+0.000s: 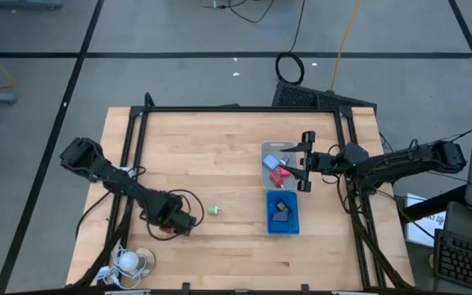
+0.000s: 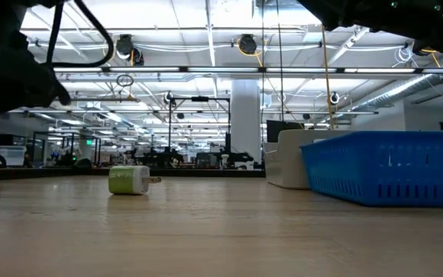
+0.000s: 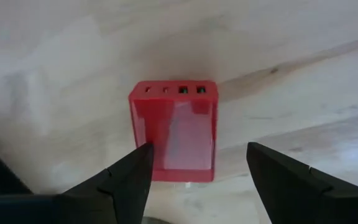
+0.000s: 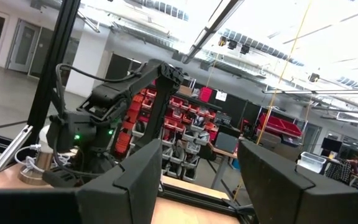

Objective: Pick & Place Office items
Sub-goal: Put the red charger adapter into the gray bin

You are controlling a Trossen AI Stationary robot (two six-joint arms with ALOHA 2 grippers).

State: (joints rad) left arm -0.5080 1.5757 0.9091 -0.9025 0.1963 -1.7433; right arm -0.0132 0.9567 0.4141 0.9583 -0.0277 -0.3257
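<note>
- Seen from above, my left gripper (image 1: 188, 225) sits low over the tabletop (image 1: 220, 152) near its front-left corner, above a red block (image 1: 164, 232) that peeks out beside it, while a small green bit (image 1: 214, 210) lies on bare wood just to the right. My right gripper (image 1: 304, 161) reaches in from the right edge over the clear tray (image 1: 279, 148), where a red piece (image 1: 280, 174) and bluish pieces lie; the blue tray (image 1: 283, 224) just in front of it holds dark rectangular pieces (image 1: 280, 211). A white coiled-cord thing (image 1: 129, 261) rests at the front-left corner.
- At table height, the green bit (image 2: 129, 180) lies on its side on the wood, and the blue tray (image 2: 391, 175) stands to the right with a pale tray (image 2: 285, 161) behind it.
- Through my left wrist, my fingers (image 3: 132, 177) stand apart on either side of the red block (image 3: 173, 129), which lies flat on the wood; one finger's tip is at its edge, and I am not clamped on it.
- Through my right wrist, my fingers (image 4: 138, 174) stand apart with nothing between them, pointing out at the room and my other arm (image 4: 114, 102).
</note>
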